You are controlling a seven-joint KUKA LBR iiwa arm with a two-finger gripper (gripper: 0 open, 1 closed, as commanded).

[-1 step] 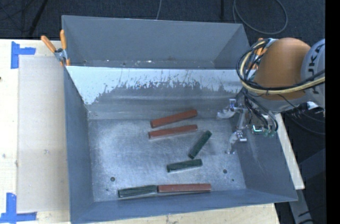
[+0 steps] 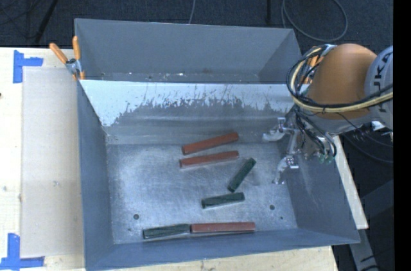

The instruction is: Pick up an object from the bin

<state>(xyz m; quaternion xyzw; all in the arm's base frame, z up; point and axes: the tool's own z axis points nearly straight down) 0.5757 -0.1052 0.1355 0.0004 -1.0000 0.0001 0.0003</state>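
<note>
Lying nearest the tool (image 2: 282,151) is a tilted green bar (image 2: 241,174), brown bars (image 2: 210,142) beyond.

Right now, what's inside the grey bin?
Six bars: two reddish-brown bars side by side mid-floor, two dark green bars nearer us, a green bar and a brown bar end to end by the near wall. The claw and arm hide some floor at the right.

Strip along left side of bin floor (image 2: 131,173) bare, open. Centre crowded: upper red-brown bar (image 2: 210,142) and lower red-brown bar (image 2: 209,159) near-parallel, narrow gap between; tilted green bar (image 2: 241,174) and level green bar (image 2: 223,200) just below-right. Front green bar (image 2: 166,232) and front red-brown bar (image 2: 223,227) end to end along near wall.
</note>
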